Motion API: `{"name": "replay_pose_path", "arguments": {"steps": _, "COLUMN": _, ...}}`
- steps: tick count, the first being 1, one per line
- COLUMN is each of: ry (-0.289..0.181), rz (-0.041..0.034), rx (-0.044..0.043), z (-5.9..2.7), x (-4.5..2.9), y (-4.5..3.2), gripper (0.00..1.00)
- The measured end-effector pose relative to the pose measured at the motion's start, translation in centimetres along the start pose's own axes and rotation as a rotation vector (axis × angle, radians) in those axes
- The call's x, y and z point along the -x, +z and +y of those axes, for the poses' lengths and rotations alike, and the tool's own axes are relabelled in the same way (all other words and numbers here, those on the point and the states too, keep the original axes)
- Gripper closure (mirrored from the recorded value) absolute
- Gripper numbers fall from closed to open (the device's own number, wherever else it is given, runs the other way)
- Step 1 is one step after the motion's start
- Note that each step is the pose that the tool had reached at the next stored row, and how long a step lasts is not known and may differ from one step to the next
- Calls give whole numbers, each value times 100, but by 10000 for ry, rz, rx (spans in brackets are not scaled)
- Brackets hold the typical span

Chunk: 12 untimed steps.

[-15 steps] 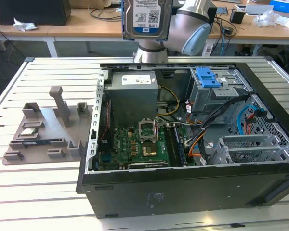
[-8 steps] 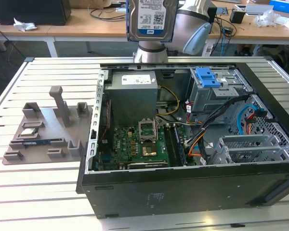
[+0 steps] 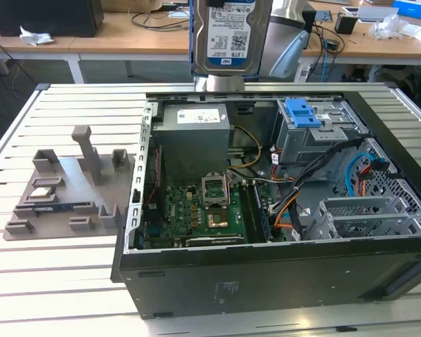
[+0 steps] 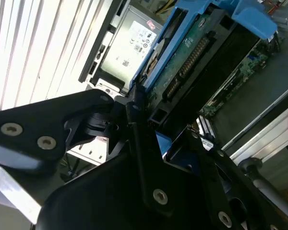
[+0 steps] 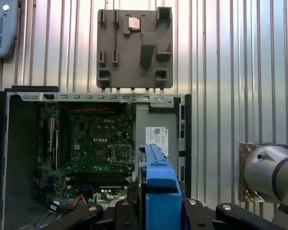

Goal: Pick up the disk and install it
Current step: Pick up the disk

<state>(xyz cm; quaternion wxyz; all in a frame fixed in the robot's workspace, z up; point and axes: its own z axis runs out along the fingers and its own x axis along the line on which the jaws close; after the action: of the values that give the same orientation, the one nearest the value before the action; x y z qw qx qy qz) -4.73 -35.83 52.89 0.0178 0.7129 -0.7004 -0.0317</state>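
While the arm hangs over the open black computer case (image 3: 266,267), I see the gripper (image 4: 146,117) clamped on the disk (image 3: 228,35), a flat silver-metal hard drive with a white, blue-striped label and blue plastic side rails. In the second wrist view its black fingers (image 4: 137,124) press against the rails. Reading the exterior view as a clock face centred on the case, the disk hangs at twelve o'clock, above the grey power-supply box (image 3: 194,130). A bare blue latch bracket (image 3: 302,112) sits at one o'clock, and a grey moulded fixture plate (image 3: 63,189) lies at nine o'clock on the slatted metal table (image 3: 42,281).
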Motion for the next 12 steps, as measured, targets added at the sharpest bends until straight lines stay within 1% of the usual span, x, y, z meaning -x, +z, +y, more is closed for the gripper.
{"name": "replay_pose_path", "arguments": {"steps": 1, "ry": 0, "rz": -2, "rx": -1, "z": -16, "x": -58, "y": 34, "gripper": 63}}
{"name": "replay_pose_path", "arguments": {"steps": 3, "ry": 0, "rz": -1, "rx": 1, "z": -49, "x": -121, "y": 95, "gripper": 63}}
{"name": "replay_pose_path", "arguments": {"steps": 11, "ry": 0, "rz": 0, "rx": 1, "z": -141, "x": -226, "y": 236, "gripper": 63}}
{"name": "replay_pose_path", "arguments": {"steps": 12, "ry": 0, "rz": 1, "rx": 1, "z": -164, "x": -277, "y": 269, "gripper": 63}}
